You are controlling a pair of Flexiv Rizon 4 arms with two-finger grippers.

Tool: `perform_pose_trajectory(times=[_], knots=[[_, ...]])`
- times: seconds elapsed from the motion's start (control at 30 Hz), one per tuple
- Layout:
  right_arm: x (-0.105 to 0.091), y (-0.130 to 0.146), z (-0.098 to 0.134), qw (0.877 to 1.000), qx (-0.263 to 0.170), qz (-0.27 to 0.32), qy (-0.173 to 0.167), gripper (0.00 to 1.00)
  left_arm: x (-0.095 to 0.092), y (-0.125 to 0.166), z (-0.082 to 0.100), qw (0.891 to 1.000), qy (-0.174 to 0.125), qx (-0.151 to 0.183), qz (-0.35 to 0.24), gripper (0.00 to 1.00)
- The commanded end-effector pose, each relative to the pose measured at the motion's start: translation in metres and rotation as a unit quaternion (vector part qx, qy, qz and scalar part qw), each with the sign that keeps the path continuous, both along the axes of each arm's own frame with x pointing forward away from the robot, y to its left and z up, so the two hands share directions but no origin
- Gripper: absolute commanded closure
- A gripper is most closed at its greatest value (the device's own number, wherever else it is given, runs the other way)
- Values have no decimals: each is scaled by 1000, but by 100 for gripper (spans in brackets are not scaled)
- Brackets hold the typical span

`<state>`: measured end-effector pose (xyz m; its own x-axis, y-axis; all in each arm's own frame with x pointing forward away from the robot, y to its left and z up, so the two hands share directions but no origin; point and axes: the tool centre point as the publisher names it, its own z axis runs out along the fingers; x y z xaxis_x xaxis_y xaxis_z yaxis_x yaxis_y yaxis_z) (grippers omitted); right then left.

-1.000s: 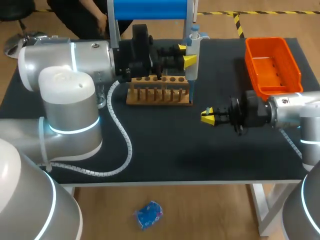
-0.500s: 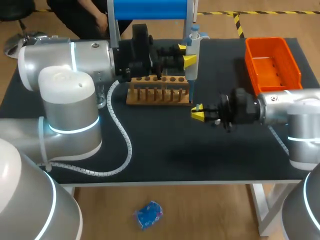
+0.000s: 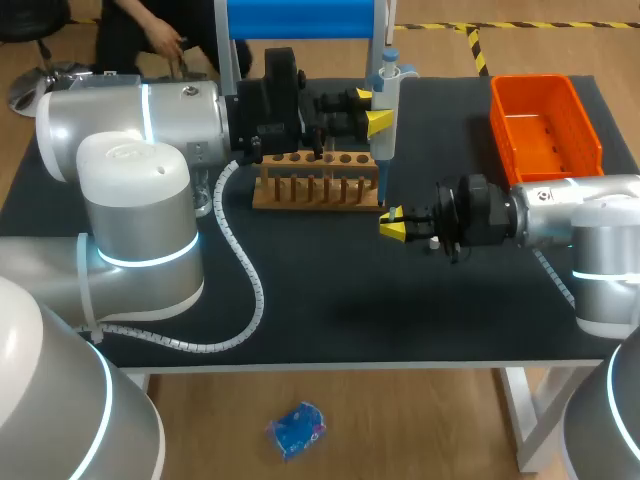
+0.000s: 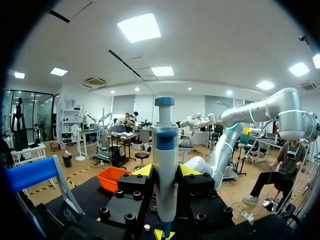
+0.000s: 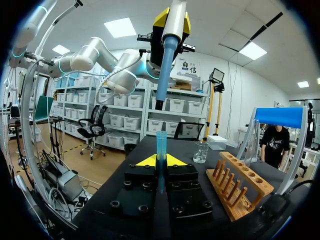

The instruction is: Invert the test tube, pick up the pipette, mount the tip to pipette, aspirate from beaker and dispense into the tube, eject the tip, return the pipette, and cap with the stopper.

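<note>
The left hand (image 3: 374, 108) is clenched on the pipette (image 3: 387, 85), which is held upright between the yellow tips, its blue plunger cap on top and its narrow end pointing down at the desk (image 3: 330, 300). In the left wrist view the barrel (image 4: 165, 160) is seen pinched from both sides. Just below that narrow end the right hand (image 3: 392, 225) is held, brought in from the right side and closed around the light-blue pipette tip; in the right wrist view the tip is seen standing upright between the two fingers, open mouth up, with the pipette hanging directly above it. Whether the pipette's end touches the tip cannot be told. Just beside both hands the wooden rack (image 3: 318, 185) is set on the desk, its row of holes facing up. Beyond the tip a small glass beaker (image 5: 201, 151) is seen. Well apart, at the far right corner, an orange bin (image 3: 545, 135) is placed.
</note>
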<state>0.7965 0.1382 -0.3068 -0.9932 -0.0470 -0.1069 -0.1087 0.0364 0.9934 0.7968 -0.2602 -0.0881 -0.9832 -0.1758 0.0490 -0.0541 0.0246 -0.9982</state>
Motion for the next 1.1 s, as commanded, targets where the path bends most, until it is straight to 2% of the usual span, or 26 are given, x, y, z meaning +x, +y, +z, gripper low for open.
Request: perform_pose_trajectory(times=[0.03, 0.6, 1.1], knots=[[1, 4, 1, 1000, 2, 3, -11, 100, 0, 0, 0, 1000, 0, -1, 0, 100], [3, 20, 11, 999, 16, 17, -25, 100, 0, 0, 0, 1000, 0, -1, 0, 100], [2, 22, 18, 999, 20, 19, -38, 100, 0, 0, 0, 1000, 0, -1, 0, 100]])
